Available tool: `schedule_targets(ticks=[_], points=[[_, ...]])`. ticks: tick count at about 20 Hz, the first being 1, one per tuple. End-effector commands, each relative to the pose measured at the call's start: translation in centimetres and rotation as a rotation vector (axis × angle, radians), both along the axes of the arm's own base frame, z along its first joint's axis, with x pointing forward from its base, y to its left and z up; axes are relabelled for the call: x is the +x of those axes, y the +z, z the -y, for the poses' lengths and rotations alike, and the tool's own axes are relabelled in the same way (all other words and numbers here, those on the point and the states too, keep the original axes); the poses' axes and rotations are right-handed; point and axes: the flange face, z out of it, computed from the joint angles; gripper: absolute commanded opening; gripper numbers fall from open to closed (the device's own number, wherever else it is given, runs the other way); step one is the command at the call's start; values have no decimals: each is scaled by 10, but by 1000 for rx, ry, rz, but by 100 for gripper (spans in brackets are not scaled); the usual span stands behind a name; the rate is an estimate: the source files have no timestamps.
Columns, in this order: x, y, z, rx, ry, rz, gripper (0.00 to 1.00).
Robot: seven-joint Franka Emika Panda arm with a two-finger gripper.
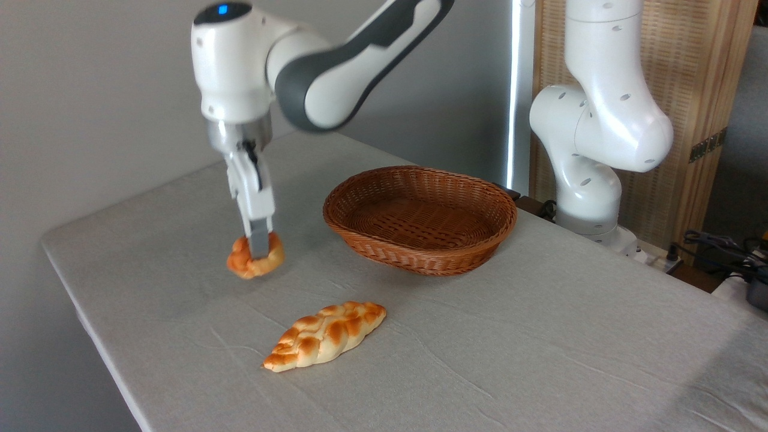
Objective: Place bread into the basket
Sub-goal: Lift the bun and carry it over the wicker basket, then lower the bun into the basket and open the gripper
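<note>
The bread (255, 257), a small round orange-golden bun, is held clamped by the fingers (259, 246) at the left of the scene, and it appears to be lifted slightly clear of the surface (540, 336), though the gap beneath it is hard to judge from this angle. The step in hand is judged to be the carry toward the basket (420, 219), which sits empty to the right and a little farther back.

For the step to be done well, the bun should be raised high enough that its underside passes above the braided rim, since the rim stands between the bun and the hollow. The grip should be kept firm but not crushing, as the bun looks soft and lobed and could slip or turn. The release is best made over the middle of the basket floor and low down, so that the bun is not bounced out. The long braided loaf (326, 335), lying nearer on the surface, is well apart from the path and need not be disturbed.

Only one grey finger is seen plainly, laid across the near face of the bun; the other is hidden behind it. The bun projects to both sides of and below the fingertip, tilted slightly.
</note>
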Motion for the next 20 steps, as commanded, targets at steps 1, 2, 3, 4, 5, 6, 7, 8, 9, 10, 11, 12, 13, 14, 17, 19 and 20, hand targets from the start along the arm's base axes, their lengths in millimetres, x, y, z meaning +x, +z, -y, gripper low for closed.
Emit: schedule_targets(ticks=[1,2,3,4,5,6,7,8,9,10,11,12,13,14,17,19,20], points=[[-32,64,-46,-15,23,-6,40],[-40,76,-59,-16,22,0,40],[-44,80,-64,-16,19,1,40],[-59,86,-73,-10,16,-5,41],[-81,84,-75,-3,-15,-17,42],[-109,75,-79,0,-65,-20,44],[-140,70,-82,-8,-125,-11,45],[-168,67,-87,-21,-181,-2,45],[-182,67,-89,-31,-203,4,45],[-205,62,-92,-44,-239,-9,45],[-221,57,-88,-40,-271,-31,45],[-224,55,-86,-36,-283,-49,45],[-228,52,-83,-31,-302,-79,45],[-229,47,-76,-22,-322,-92,45],[-234,28,-57,-11,-420,-126,45],[-230,14,-47,-4,-451,-146,45],[-225,7,-42,-3,-459,-147,45]])
